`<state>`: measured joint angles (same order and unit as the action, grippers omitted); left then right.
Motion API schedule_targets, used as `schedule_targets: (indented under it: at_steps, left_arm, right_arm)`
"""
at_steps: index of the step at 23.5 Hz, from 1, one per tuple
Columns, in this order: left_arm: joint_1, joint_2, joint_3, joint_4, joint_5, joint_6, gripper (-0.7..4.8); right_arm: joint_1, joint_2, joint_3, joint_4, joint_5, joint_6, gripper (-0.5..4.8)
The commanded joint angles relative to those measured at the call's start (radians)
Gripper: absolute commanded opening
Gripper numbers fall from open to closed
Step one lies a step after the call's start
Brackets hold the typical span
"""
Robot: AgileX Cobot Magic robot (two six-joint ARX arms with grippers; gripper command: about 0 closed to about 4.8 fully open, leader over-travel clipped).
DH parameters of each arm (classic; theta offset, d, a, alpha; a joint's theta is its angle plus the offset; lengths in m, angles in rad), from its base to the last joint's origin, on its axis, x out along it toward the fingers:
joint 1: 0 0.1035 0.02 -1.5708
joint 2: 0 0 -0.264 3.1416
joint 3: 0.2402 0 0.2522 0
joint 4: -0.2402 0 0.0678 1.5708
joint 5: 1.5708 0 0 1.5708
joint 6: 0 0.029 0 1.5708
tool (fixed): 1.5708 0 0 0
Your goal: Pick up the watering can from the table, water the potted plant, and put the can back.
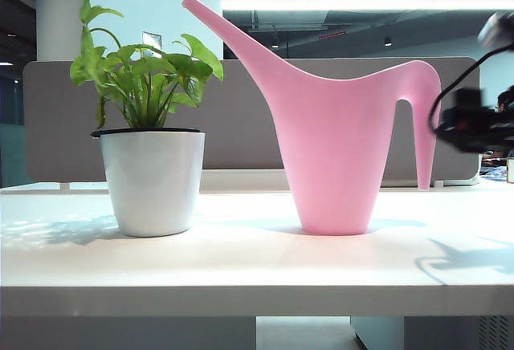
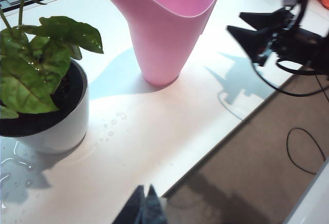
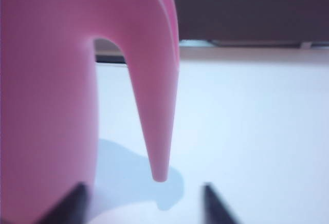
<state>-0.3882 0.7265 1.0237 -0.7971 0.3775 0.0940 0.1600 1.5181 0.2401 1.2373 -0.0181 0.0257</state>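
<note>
- The watering can (image 1: pixel 333 153) stands upright on the white tabletop (image 1: pixel 241 262), a little right of centre in the exterior view, with its base flat on the surface.
- Its long spout slants up toward the potted plant (image 1: pixel 151 153), and the tip ends above the outer leaves without touching them.
- The potted plant stands on the same tabletop, left of the can; a clear strip of bare surface lies between pot and can.
- The can's arched handle droops on the side away from the plant, and its pointed end hangs just above the tabletop.
- The right hand (image 3: pixel 141 201) is beside that handle, and its dark body shows at the right edge of the exterior view.
- In the right wrist view its two fingertips stand wide apart, one on each side of the handle's tip, and neither touches the pink plastic.
- The right hand holds nothing.
- The left hand (image 2: pixel 145 206) hangs near the front edge of the tabletop, well apart from both pot and can.
- Its two dark fingertips lie tight together, with nothing between them.
- In the left wrist view, small water drops and a wet sheen lie on the tabletop next to the pot.
- A grey partition panel (image 1: pixel 241 125) stands behind both things.
</note>
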Motion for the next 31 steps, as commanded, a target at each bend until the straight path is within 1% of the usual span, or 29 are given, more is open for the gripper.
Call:
schedule_targets:
  at_steps: [1,2,3,6,11,12,13,14,15,16,17,18,19,21,25,29,30,31]
  left_arm:
    - [0.001,-0.001,0.003,0.013,0.004,0.003,0.03]
    - [0.001,-0.001,0.003,0.013,0.004,0.003,0.03]
    - [0.001,-0.001,0.003,0.012,0.004,0.003,0.03]
    - [0.001,-0.001,0.003,0.013,0.004,0.003,0.03]
    - [0.001,-0.001,0.003,0.013,0.003,0.003,0.03]
    - [0.001,-0.001,0.003,0.012,0.004,0.003,0.03]
    - [0.001,-0.001,0.003,0.013,0.003,0.003,0.03]
    - [0.001,-0.001,0.003,0.013,0.003,0.003,0.03]
    - [0.001,-0.001,0.003,0.013,0.004,0.003,0.03]
    - [0.001,-0.001,0.003,0.013,0.004,0.003,0.03]
    - [0.001,-0.001,0.003,0.012,0.004,0.003,0.03]
    - [0.001,-0.001,0.003,0.013,0.004,0.003,0.03]
    - [0.001,-0.001,0.003,0.012,0.004,0.003,0.03]
    - [0.001,-0.001,0.003,0.012,0.004,0.003,0.03]
    - [0.001,-0.001,0.003,0.013,0.004,0.003,0.03]
    - [0.001,-0.001,0.003,0.012,0.004,0.003,0.03]
    - [0.001,-0.001,0.003,0.013,0.004,0.003,0.03]
    - [0.001,0.000,0.003,0.013,0.004,0.003,0.03]
  right_arm:
    - [0.002,-0.156,-0.110,0.017,0.004,-0.003,1.05]
    - [0.001,-0.218,-0.148,0.016,0.005,-0.003,0.37]
    - [0.001,-0.259,-0.172,0.016,0.005,-0.003,-0.04]
    - [0.001,-0.398,-0.240,-0.006,0.005,-0.002,-0.06]
    - [0.001,-0.602,-0.240,-0.237,-0.002,0.001,-0.06]
    - [0.001,-0.657,-0.240,-0.301,-0.003,0.001,-0.06]
    - [0.001,-0.761,-0.240,-0.420,-0.003,0.001,-0.06]
    - [0.001,-0.807,-0.240,-0.476,-0.003,0.001,-0.06]
    - [-0.001,-0.915,-0.240,-0.617,-0.002,0.001,-0.06]
    - [-0.005,-0.974,-0.240,-0.700,-0.003,0.000,-0.06]
    - [-0.016,-1.057,-0.240,-0.836,-0.003,0.001,-0.06]
    - [-0.026,-1.107,-0.240,-0.916,-0.003,0.001,-0.06]
    - [-0.044,-1.179,-0.240,-1.037,-0.003,0.000,-0.06]
    - [-0.075,-1.281,-0.240,-1.205,-0.003,0.001,-0.06]
    - [-0.115,-1.410,-0.240,-1.422,-0.003,0.000,-0.06]
    - [-0.117,-1.474,-0.239,-1.418,-0.003,0.001,-0.05]
    - [-0.117,-1.522,-0.239,-1.417,-0.003,0.001,-0.05]
    - [-0.117,-1.518,-0.239,-1.384,-0.003,0.001,-0.05]
